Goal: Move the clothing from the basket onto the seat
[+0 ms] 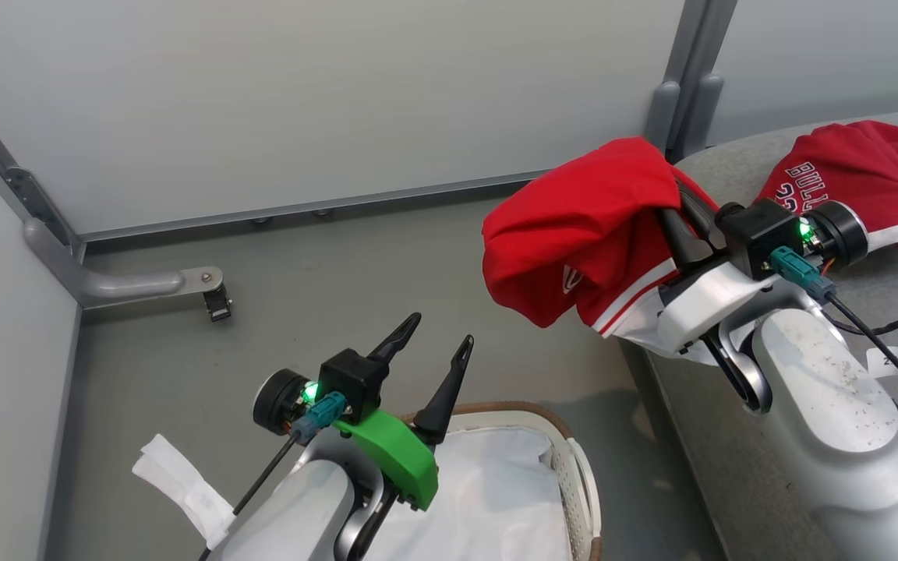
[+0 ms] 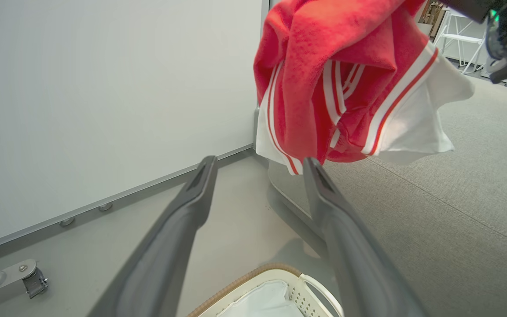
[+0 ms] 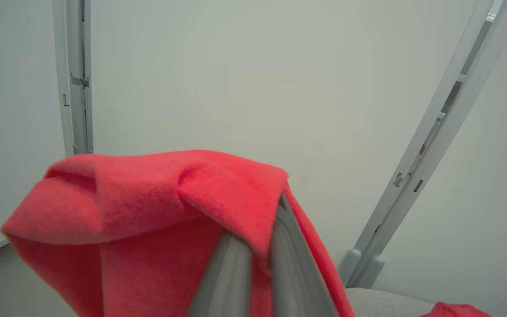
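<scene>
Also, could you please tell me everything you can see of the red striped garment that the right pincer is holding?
The striped garment is soft, fleecy-looking red fabric with white stripes and a white panel along its lower edge. It is bunched and draped over the shut right pincer, whose fingers pinch a fold near its top. It hangs in loose folds in the air by the corner of the grey seat. Whether its hem brushes the seat I cannot tell.

The striped red garment (image 1: pixel 581 226) is draping over the right hand (image 1: pixel 677 212), hiding its fingertips. The right wrist (image 1: pixel 831 226) is covering the end of the print on the jersey (image 1: pixel 870 167). The basket (image 1: pixel 578 467) is running off the picture's bottom edge, partly behind the left arm (image 1: pixel 301 506).
</scene>
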You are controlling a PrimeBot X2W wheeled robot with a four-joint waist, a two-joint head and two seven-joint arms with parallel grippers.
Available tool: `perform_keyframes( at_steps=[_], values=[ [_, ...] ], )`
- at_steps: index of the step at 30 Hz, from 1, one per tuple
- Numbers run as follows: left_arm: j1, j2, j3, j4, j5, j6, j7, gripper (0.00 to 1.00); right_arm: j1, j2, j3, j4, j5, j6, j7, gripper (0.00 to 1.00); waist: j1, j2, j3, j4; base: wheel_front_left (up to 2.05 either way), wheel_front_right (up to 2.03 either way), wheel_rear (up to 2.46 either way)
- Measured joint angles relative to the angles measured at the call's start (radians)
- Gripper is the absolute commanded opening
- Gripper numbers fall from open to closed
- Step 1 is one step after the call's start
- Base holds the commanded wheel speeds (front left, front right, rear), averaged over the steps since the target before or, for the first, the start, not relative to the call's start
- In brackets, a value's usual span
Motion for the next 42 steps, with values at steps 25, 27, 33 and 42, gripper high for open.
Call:
perform_keyframes(
  at_steps=[25, 27, 33, 42],
  values=[
    [-0.015, -0.023, 0.056, 0.011, 0.132, -0.026, 0.0, 1.0, 0.062, 0.018, -0.131, -0.034, -0.044, 0.0, 0.0, 0.0, 0.0, 0.0, 0.092, -0.287, 0.0, 0.0, 0.0],
    [-0.021, -0.023, 0.055, 0.014, 0.138, -0.027, 0.0, 1.0, 0.065, 0.022, -0.139, -0.038, -0.046, 0.0, 0.0, 0.0, 0.0, 0.0, 0.103, -0.315, 0.0, 0.0, 0.0],
    [-0.034, -0.023, 0.051, 0.023, 0.142, -0.03, 0.0, 1.0, 0.08, 0.036, -0.153, -0.046, -0.051, 0.0, 0.0, 0.0, 0.0, 0.0, 0.135, -0.392, 0.0, 0.0, 0.0],
    [-0.048, -0.031, 0.038, 0.023, 0.146, -0.032, 0.0, 1.0, 0.079, 0.035, -0.227, -0.021, -0.095, 0.0, 0.0, 0.0, 0.0, 0.0, 0.175, -0.414, 0.0, 0.0, 0.0]
  ],
)
